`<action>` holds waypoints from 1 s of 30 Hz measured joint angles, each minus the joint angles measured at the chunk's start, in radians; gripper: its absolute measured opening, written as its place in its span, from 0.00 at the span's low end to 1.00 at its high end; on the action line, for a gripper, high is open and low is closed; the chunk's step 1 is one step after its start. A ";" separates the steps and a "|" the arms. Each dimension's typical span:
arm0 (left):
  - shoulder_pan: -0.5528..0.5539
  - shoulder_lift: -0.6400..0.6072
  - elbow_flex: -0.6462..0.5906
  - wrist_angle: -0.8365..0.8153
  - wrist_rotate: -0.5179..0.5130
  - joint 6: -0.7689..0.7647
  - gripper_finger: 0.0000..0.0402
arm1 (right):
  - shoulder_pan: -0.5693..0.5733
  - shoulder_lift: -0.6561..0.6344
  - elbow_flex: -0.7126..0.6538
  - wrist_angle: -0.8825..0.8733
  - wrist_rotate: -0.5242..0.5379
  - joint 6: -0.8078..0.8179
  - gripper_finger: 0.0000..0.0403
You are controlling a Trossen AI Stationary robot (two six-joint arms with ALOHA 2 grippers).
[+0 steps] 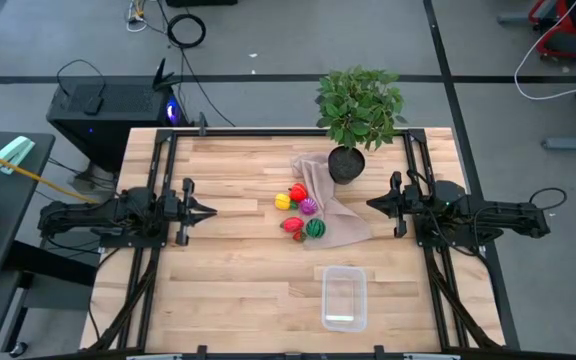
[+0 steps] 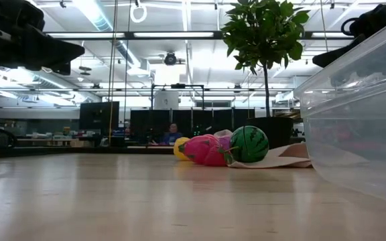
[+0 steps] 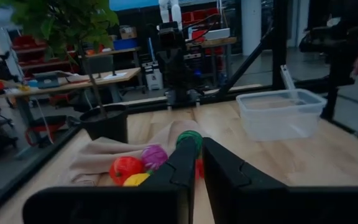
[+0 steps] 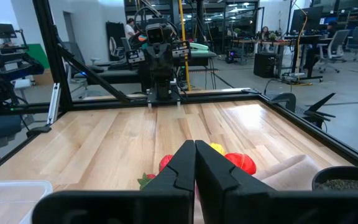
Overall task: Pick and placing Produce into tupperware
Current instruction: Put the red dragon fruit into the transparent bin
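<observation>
The produce lies in a cluster at the left edge of a beige cloth (image 1: 340, 222) at mid-table: a red piece (image 1: 298, 192), a yellow one (image 1: 284, 201), a purple one (image 1: 309, 207), another red one (image 1: 292, 225) and a striped green one (image 1: 315, 229). The low view shows the green ball (image 2: 249, 144) resting on the cloth. The clear tupperware (image 1: 344, 297) stands empty near the table's near edge. My left gripper (image 1: 211, 211) hovers left of the cluster, its fingers a narrow gap apart (image 3: 199, 155). My right gripper (image 1: 371, 205) hovers right of the cluster, shut (image 4: 194, 147).
A leafy potted plant (image 1: 353, 120) stands on the cloth's far end, just beyond the produce. Black frame rails (image 1: 158, 190) run along the table's left and right sides. Bare wood lies between the left gripper and the cluster, and left of the tupperware.
</observation>
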 joint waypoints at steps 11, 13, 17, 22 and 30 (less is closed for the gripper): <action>0.000 0.000 0.000 0.000 -0.002 0.016 0.08 | 0.000 0.000 0.000 0.000 0.000 0.020 0.03; 0.000 0.000 0.000 0.000 -0.002 0.016 0.07 | 0.000 0.000 0.000 0.000 0.000 0.026 0.03; 0.000 0.000 0.000 0.000 -0.002 0.016 0.08 | 0.000 0.000 0.000 0.000 0.000 0.027 0.03; 0.000 0.000 0.000 0.001 -0.001 -0.008 0.09 | 0.000 0.000 0.000 0.000 0.000 0.092 0.03; 0.000 0.000 0.000 0.041 -0.001 -0.543 0.09 | 0.000 0.000 0.000 0.029 0.000 0.589 0.03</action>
